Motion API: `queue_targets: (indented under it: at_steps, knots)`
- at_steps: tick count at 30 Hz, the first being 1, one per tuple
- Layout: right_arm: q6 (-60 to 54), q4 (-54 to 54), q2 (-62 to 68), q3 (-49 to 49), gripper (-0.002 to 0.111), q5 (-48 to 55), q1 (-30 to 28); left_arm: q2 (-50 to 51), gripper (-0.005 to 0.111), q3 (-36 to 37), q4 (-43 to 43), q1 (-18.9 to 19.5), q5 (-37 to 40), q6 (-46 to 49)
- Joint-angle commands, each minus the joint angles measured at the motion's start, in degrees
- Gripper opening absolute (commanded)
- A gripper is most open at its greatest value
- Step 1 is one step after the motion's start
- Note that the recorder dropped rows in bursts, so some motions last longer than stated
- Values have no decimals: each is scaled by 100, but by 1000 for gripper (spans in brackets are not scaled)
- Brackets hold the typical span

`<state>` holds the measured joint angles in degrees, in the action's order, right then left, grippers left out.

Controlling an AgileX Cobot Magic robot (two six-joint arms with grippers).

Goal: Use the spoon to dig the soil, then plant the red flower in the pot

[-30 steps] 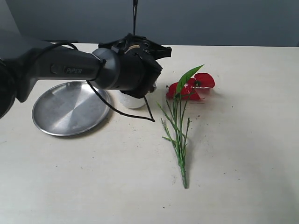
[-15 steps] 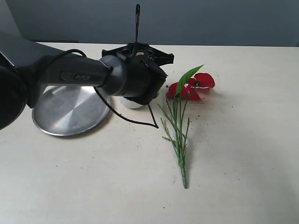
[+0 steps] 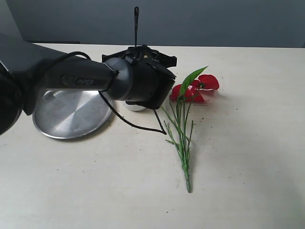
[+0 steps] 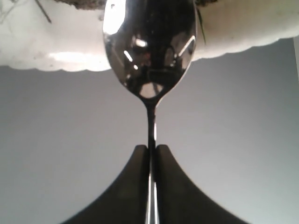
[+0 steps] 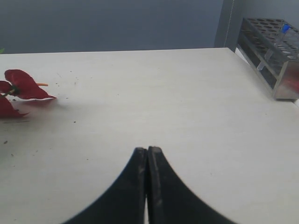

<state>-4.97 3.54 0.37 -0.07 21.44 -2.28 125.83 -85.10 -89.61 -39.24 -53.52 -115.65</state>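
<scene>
- Gripping the spoon [image 4: 149, 51] by its thin handle, the left gripper [image 4: 150, 148] has its jaws pressed narrow on the metal, with only the handle between them.
- Down at the business end, the shiny bowl of the spoon sits right over the wavy white rim of the pot [image 4: 243, 28], and a strip of dark, crumbly soil [image 4: 79, 3] shows at the frame edge behind it.
- The bowl's tip runs out of the left wrist view, so I cannot tell whether it is touching the soil.
- From the exterior view, the left arm [image 3: 71, 76] reaches in over the desk [image 3: 238, 167] and covers nearly all of the pot; just a sliver of white shows beneath the wrist.
- The spoon's handle pokes almost straight up above that wrist, dark against the grey wall.
- A black cable [image 3: 133, 125] loops down from the arm to the desk.
- Over to the left, a round steel plate [image 3: 71, 112] lies flat, partly under the arm and just beside the pot.
- And the red flower [image 3: 195, 88]? Lying on the desk to the right of the pot, apart from it, with petals at the far end, a green leaf angled up and stems trailing toward the near edge.
- Tiny dark specks dot the desk around the petals.
- The right gripper [image 5: 147, 149] hangs over bare desk, jaws pressed together with nothing between them; the red petals are well off to one side.
- A metal tube rack [image 5: 271, 46] stands at the far corner in the right wrist view.
</scene>
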Motion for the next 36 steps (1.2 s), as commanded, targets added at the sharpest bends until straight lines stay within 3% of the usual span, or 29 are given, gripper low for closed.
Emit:
queue_targets:
  at_steps: [1,14,23,36]
  knots:
    - [-4,-6,-37,7,-1,-67,-34,-163,0,27,-129,-30,-98,109]
    - [-4,-6,-37,7,-1,-67,-34,-305,0,27,110,-90,-141,-38]
    - [-4,-6,-37,7,-1,-67,-34,-99,0,27,1033,134,-197,-417]
    - [-4,-6,-37,7,-1,-67,-34,39,0,27,941,268,148,-417]
